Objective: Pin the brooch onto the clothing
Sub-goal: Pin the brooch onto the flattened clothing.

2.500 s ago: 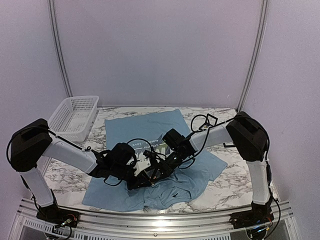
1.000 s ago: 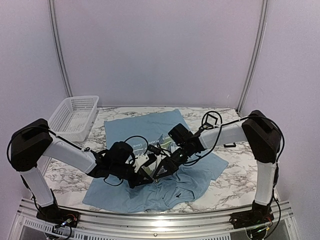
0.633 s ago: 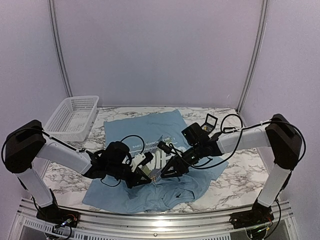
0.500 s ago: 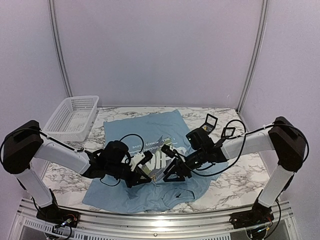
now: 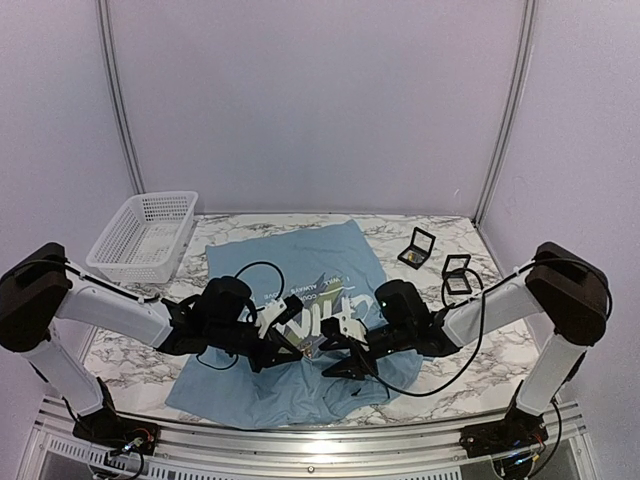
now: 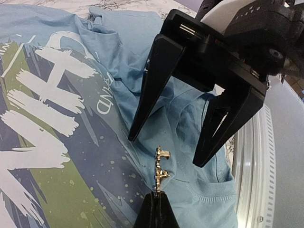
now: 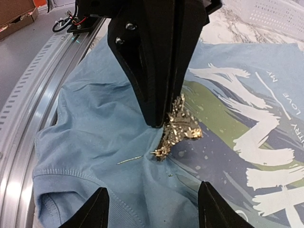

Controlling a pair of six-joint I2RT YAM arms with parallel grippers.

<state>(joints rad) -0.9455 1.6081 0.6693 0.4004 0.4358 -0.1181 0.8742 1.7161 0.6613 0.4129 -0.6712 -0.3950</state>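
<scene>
The clothing is a light blue T-shirt with white lettering, spread on the marble table. My left gripper is shut on the brooch, a small glittering gold piece held edge-on against the shirt near its collar. In the right wrist view the brooch hangs under the left fingers, and a thin metal pin shows on the fabric beside it. My right gripper is open, a finger on each side of the brooch and a little back from it, holding nothing. From above, both grippers meet over the shirt's near part.
A white mesh basket stands at the back left. Two small open black cases lie right of the shirt. The metal rail runs along the table's near edge, close to the collar.
My right gripper opened, let go of the brooch and drew back a little as its arm swung to the right. The left gripper closed on the brooch.
</scene>
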